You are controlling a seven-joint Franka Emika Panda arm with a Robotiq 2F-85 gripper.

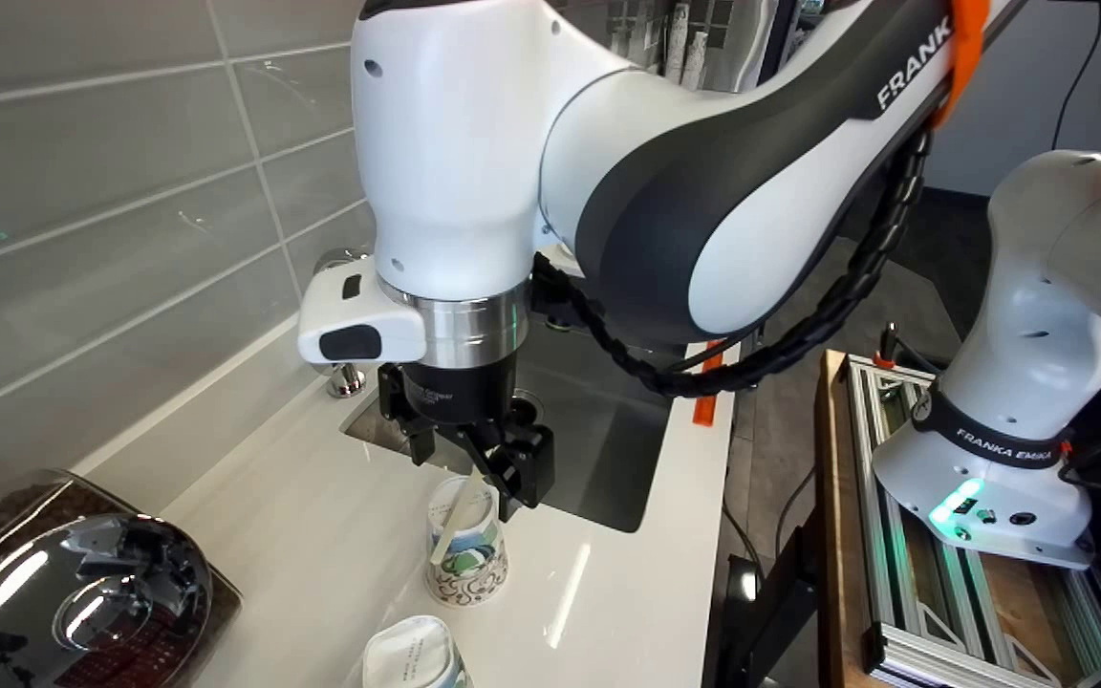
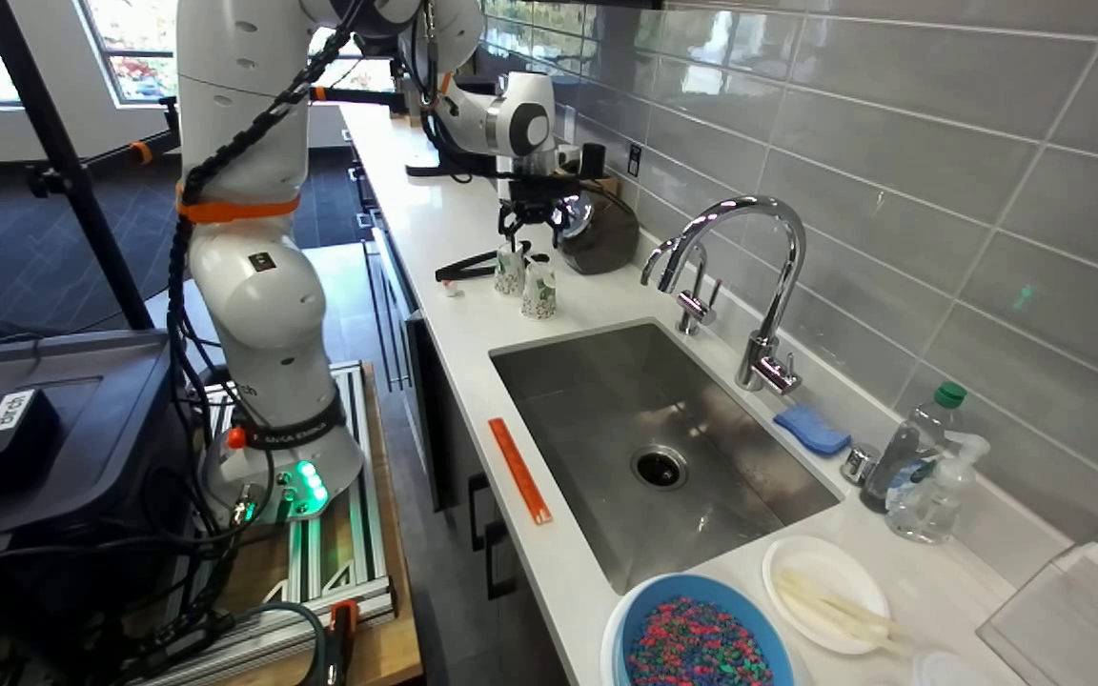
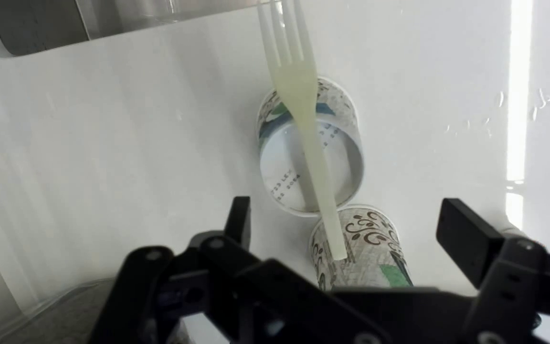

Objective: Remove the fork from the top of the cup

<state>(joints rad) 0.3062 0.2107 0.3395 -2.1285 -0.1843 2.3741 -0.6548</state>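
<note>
The pale beige fork (image 3: 315, 157) lies across the upturned base of the speckled cup (image 3: 344, 102) in the wrist view; its tines reach past the cup and its handle end overhangs a second cup. In an exterior view the fork (image 1: 455, 524) lies slanted on the cup (image 1: 469, 578). The cup (image 2: 539, 295) also shows in an exterior view, where the fork cannot be made out. My gripper (image 3: 350, 229) is open and empty, with its fingers wide apart on either side of the fork's handle end in the wrist view. The gripper (image 1: 472, 473) is close above the cup.
A second upturned patterned cup (image 3: 370, 241) stands beside the first. A glass container with a shiny lid (image 1: 82, 602) is by the wall. The steel sink (image 2: 568, 367), faucet (image 2: 782, 248), orange strip (image 2: 518, 472), blue bowl (image 2: 640, 595) and white plate (image 2: 868, 586) are along the counter.
</note>
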